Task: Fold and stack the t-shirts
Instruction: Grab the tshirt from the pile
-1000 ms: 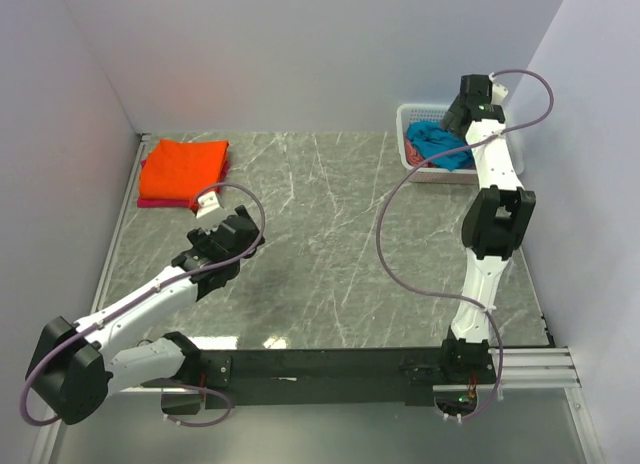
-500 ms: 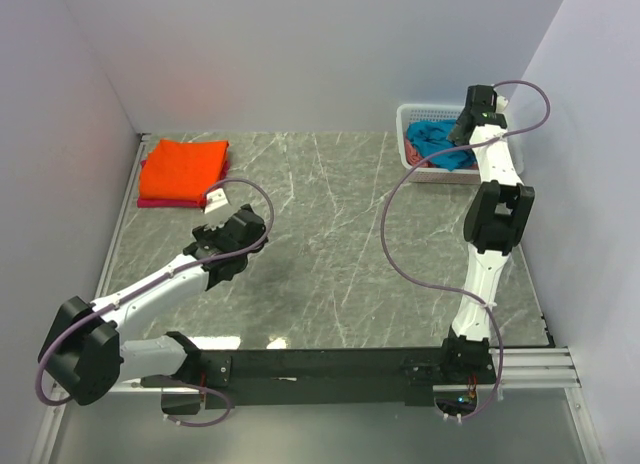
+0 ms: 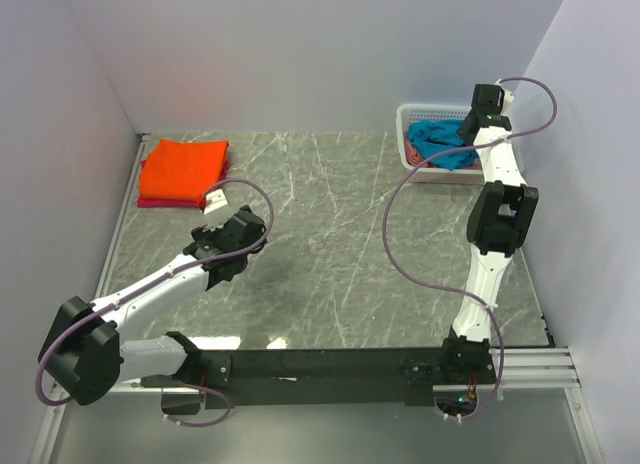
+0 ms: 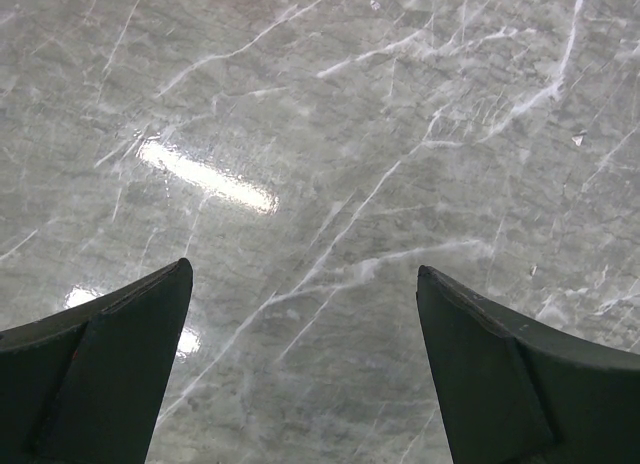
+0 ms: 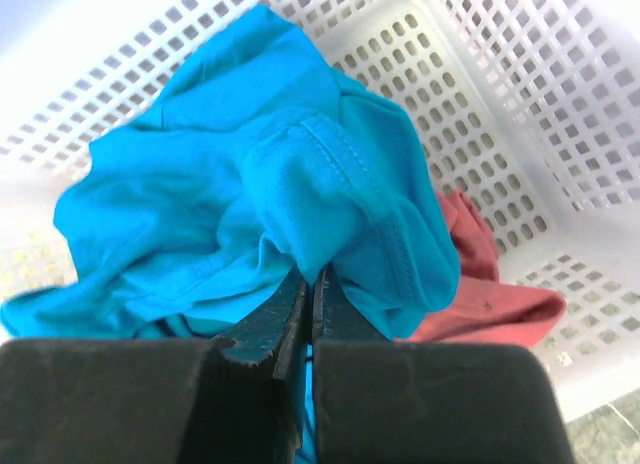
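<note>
A crumpled teal-blue t-shirt lies in the white lattice basket at the back right, on top of a salmon-pink t-shirt. My right gripper is down in the basket, shut on a fold of the teal-blue t-shirt. A folded bright orange t-shirt rests on a magenta t-shirt at the back left. My left gripper hovers open over bare marble, holding nothing; from above the left gripper sits left of centre.
The white basket stands against the back wall by the right wall. Grey walls close in the left, back and right sides. A purple cable loops off each arm. The black mounting rail runs along the near edge.
My right gripper has dropped deeper into the basket and closed on the teal-blue t-shirt. The left arm has shifted slightly and is still moving slowly, jaws open.
</note>
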`<action>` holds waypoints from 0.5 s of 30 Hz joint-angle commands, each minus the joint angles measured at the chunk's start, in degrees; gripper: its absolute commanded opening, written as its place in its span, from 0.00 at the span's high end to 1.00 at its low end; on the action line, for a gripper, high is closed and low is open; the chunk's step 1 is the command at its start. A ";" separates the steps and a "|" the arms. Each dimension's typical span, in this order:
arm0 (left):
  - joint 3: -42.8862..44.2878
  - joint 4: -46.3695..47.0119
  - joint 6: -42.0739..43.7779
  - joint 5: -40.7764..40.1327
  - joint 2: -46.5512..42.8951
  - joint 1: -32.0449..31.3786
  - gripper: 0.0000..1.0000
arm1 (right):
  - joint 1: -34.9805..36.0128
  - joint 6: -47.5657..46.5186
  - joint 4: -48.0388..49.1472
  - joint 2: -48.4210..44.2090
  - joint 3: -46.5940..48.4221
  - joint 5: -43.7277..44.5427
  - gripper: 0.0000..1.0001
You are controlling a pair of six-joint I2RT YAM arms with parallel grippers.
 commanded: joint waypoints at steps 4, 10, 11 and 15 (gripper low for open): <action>1.48 0.46 -0.90 -0.59 -3.93 0.10 0.01 | 0.99 -2.93 12.20 -16.49 -12.95 -0.17 1.00; 1.05 2.31 -0.20 1.87 -6.83 0.10 0.01 | 5.65 -6.35 21.43 -33.46 -24.30 2.03 1.00; 0.78 2.49 -0.29 2.14 -7.27 0.10 0.00 | 6.61 -7.14 21.96 -35.22 -24.31 2.82 1.00; -0.18 3.36 -0.55 3.72 -9.47 0.10 0.01 | 14.15 -11.80 21.70 -43.21 -22.64 5.81 1.00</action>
